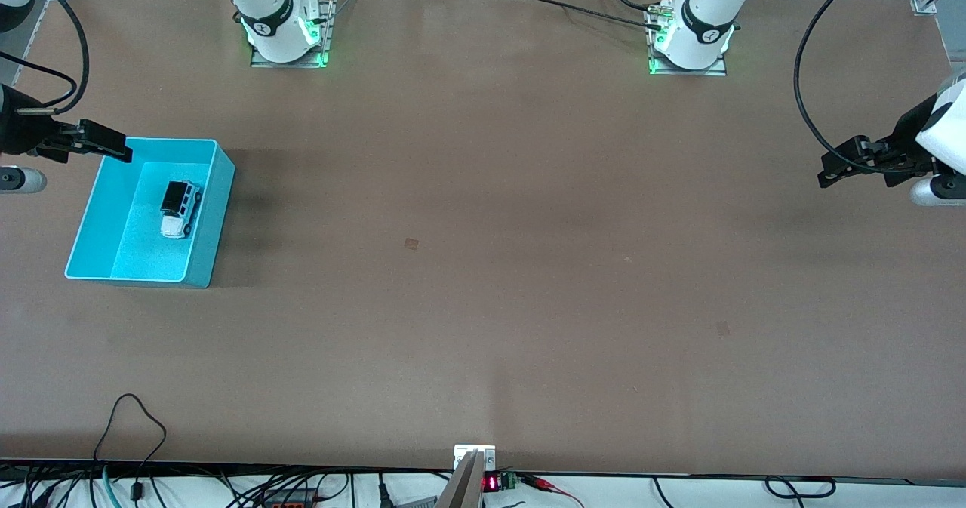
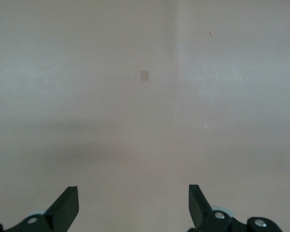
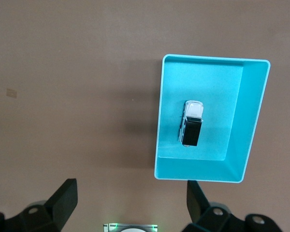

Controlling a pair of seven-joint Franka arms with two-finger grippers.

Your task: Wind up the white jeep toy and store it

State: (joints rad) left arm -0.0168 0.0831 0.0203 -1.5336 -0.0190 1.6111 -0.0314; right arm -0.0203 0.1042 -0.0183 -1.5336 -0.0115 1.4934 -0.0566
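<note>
The white jeep toy with its black roof lies on the floor of the turquoise bin, at the right arm's end of the table. It also shows in the right wrist view, inside the bin. My right gripper hangs open and empty above the bin's corner farthest from the front camera; its open jaws show in the right wrist view. My left gripper is open and empty over bare table at the left arm's end, and its wrist view shows only tabletop.
The two arm bases stand at the table's edge farthest from the front camera. Small tape marks lie on the brown table. Cables hang at the edge nearest the front camera.
</note>
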